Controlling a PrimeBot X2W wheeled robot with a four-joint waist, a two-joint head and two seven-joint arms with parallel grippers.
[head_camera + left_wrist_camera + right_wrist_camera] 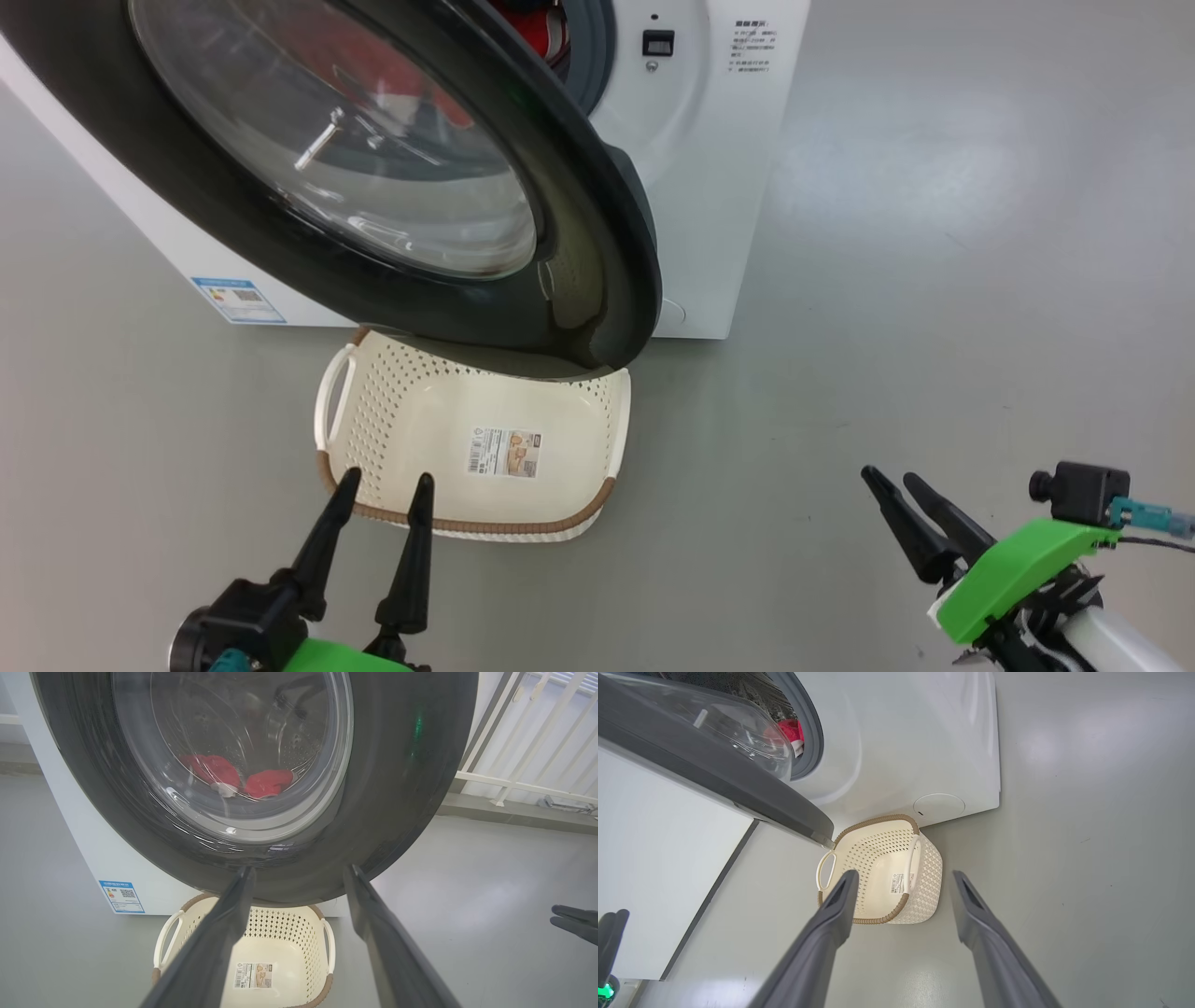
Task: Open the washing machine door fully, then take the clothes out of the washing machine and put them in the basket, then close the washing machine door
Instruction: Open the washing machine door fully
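Note:
The washing machine door [579,233] stands partly swung out over the basket [420,420], its black rim [397,788] and glass bowl [738,728] facing me. Red clothes [266,783] lie in the drum, seen through the glass and past the grey gasket [790,730]. The white washing machine [709,168] stands behind. The cream basket [878,858] sits on the floor under the door, with only its paper label inside. My left gripper [385,485] hangs open at the basket's near rim. Well to the right, above the floor, my right gripper [892,479] is open and holds nothing.
Smooth grey floor [934,327] spreads to the right of the washer. A white railing [528,742] runs along the wall beyond the door. A blue label [238,301] marks the washer's lower side panel.

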